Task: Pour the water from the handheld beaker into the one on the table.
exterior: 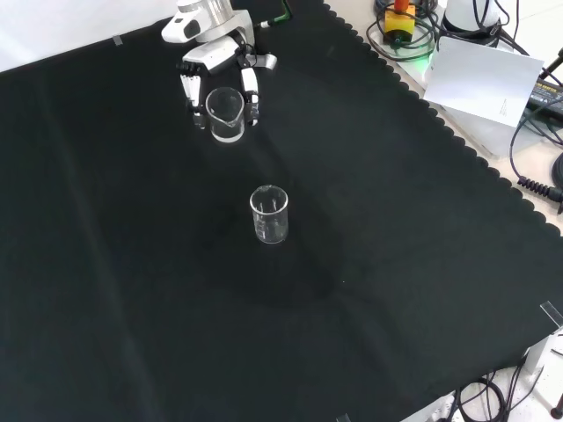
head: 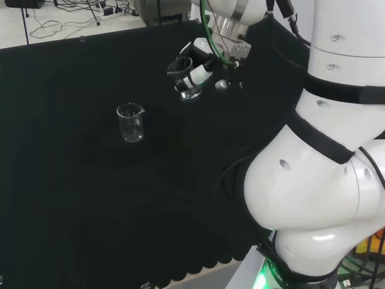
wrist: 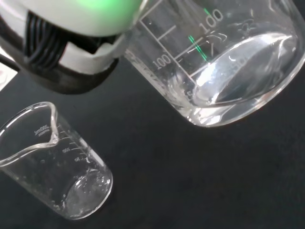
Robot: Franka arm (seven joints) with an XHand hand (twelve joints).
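Above the cloth [exterior: 106, 264], the hand [exterior: 204, 60] curls its fingers [exterior: 251, 92] around a beaker [exterior: 225, 114]. Its target, the empty beaker [exterior: 269, 214], stands nearer the front camera, well apart

Clear glass beaker with water [exterior: 225, 114] gripped upright in hand [exterior: 216, 70]; second clear glass spouted beaker [exterior: 269, 214] upright on cloth, near, apart.
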